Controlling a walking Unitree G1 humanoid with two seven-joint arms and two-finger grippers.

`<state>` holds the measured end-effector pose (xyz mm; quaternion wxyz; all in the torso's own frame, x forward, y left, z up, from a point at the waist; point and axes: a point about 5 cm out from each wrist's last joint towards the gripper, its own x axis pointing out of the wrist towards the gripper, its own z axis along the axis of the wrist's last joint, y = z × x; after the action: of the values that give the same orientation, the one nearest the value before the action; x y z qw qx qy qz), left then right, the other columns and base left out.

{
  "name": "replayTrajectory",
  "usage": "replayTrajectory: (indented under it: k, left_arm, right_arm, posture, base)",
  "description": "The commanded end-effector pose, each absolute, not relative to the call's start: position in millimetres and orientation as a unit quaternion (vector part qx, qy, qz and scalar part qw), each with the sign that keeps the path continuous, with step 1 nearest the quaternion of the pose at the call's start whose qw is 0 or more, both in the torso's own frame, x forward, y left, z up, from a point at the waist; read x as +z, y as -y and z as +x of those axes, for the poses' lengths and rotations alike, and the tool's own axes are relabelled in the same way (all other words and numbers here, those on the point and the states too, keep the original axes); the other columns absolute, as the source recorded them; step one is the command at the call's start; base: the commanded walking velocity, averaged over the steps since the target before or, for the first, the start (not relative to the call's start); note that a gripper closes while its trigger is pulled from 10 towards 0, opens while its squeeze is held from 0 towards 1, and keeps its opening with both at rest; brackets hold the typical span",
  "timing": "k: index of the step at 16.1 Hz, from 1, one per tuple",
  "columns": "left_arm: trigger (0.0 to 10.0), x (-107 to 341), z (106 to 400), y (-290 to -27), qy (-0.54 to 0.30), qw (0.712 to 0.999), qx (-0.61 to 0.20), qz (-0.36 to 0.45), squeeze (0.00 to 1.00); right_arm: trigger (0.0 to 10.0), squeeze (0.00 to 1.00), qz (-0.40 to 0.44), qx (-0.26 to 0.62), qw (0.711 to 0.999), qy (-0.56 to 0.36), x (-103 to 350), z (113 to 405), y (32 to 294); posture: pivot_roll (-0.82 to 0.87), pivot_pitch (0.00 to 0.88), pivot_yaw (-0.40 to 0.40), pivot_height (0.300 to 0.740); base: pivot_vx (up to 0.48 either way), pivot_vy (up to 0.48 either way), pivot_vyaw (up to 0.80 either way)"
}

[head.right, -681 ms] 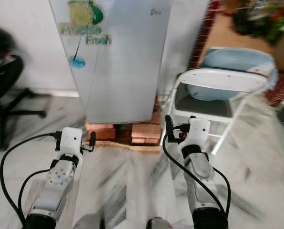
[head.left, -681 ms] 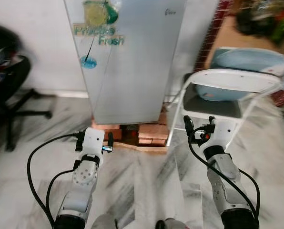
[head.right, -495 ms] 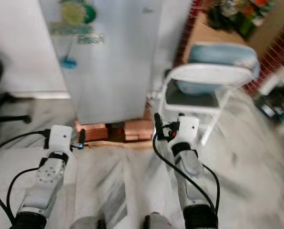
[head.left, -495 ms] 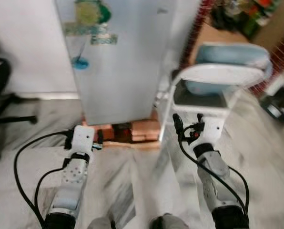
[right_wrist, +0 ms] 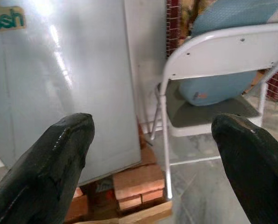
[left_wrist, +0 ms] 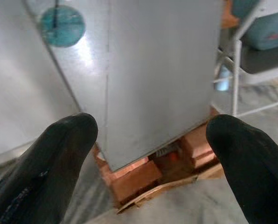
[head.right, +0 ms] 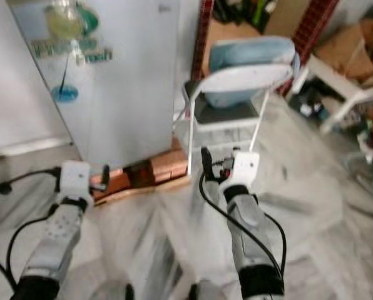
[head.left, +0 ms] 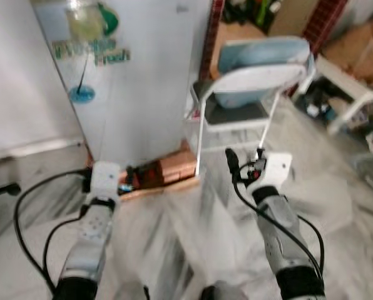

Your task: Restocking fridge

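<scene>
While the robot faces the fridge [head.left: 136,81], both arms are raised with nothing held — left gripper [left_wrist: 143,154] with fingers spread apart, right gripper [right_wrist: 153,154] likewise wide. Beyond them the fridge stands closed on a stack of bricks [head.left: 168,169]; just to its right sits a white folding chair [head.left: 255,81] holding a blue cushion [head.left: 261,56]. My worry: the view is blurred, so the right arm could clip that chair.

Grey-veined marble floor [head.left: 337,206] is reflecting daylight; a white folding chair [head.left: 255,81] is standing before a red brick pillar [head.left: 324,19].
</scene>
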<state>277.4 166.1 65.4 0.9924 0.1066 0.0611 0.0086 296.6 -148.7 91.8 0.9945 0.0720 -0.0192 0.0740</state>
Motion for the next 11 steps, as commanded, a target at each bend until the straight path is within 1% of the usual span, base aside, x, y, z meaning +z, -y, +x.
replayTrajectory:
  k: [1,4,8,11]
  left_arm:
    - [10.0,67.7,278.6,-151.6,-0.05,0.994,-0.026,0.097,0.0]
    - [10.0,70.6,281.1,-156.0,-0.045,0.994,-0.012,0.096,0.0]
    - [10.0,64.7,276.2,-157.8,-0.057,0.994,-0.015,0.093,0.0]
    - [10.0,62.9,274.8,-156.2,-0.06,0.993,-0.026,0.096,0.0]
  right_arm:
    - [10.0,0.0,0.061,0.053,0.996,0.024,93.2,297.3,162.6]
    - [10.0,0.0,0.06,0.053,0.996,0.028,94.8,299.2,161.6]
    - [10.0,0.0,0.058,0.052,0.997,0.022,91.0,296.1,160.1]
    - [10.0,0.0,0.055,0.044,0.997,0.019,87.1,292.4,162.9]
  posture:
    - [0.14,0.092,-0.044,0.74]
    - [0.14,0.085,-0.046,0.74]
    - [0.13,0.087,-0.039,0.74]
    - [0.13,0.085,-0.033,0.74]
  base:
    - [0.0,0.442,-0.47]
    - [0.0,0.445,0.0]
    - [0.0,0.442,-0.8]
    - [0.0,0.441,-0.68]
